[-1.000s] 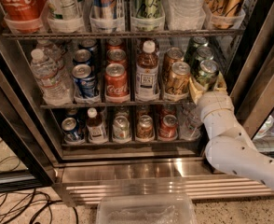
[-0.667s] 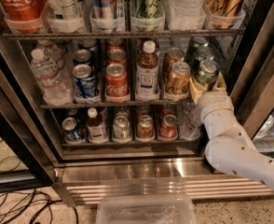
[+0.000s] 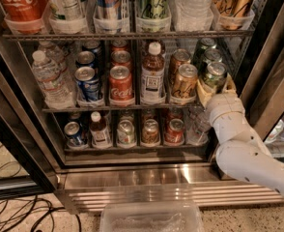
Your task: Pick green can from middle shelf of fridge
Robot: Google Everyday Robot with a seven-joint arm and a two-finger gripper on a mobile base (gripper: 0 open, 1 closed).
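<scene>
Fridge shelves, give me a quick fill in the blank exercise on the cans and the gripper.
The gripper is at the front green can on the ____ shelf.
The green cans stand in a lane ____ deep.
Between the gold cans and the red cans stands a bottle with a ____ cap.
Missing words: middle, three, white.

Red Coca-Cola cans, water bottles, floor cables, clear tub
</scene>
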